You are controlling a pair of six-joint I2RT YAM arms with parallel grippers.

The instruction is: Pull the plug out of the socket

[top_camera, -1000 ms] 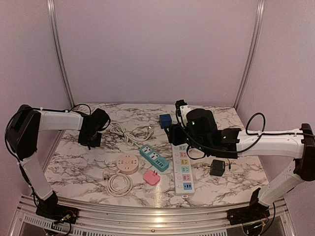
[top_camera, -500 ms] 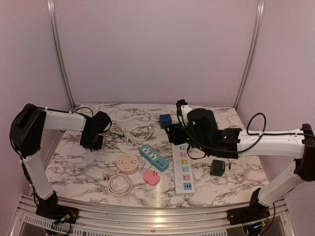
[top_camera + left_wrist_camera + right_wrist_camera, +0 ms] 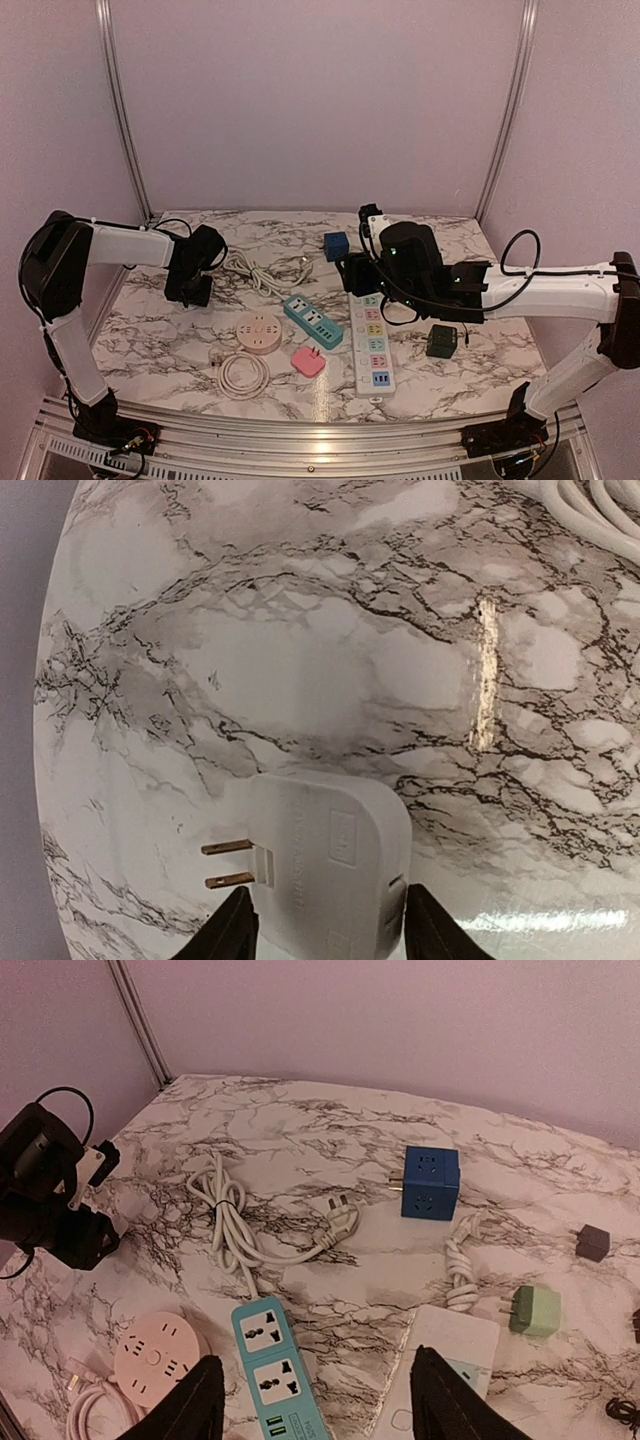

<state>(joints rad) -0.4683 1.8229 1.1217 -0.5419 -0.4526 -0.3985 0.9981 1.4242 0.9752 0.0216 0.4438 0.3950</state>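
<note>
Though loose, plug [image 3: 325,855] inside end effector [image 3: 327,928]

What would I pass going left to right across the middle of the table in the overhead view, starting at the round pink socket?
round pink socket → teal power strip → long white power strip → dark green adapter

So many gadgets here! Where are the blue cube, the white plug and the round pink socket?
blue cube [image 3: 431,1182]: right wrist view, its middle.
white plug [image 3: 330,860]: left wrist view, body middle.
round pink socket [image 3: 258,332]: top view, top centre.
</note>
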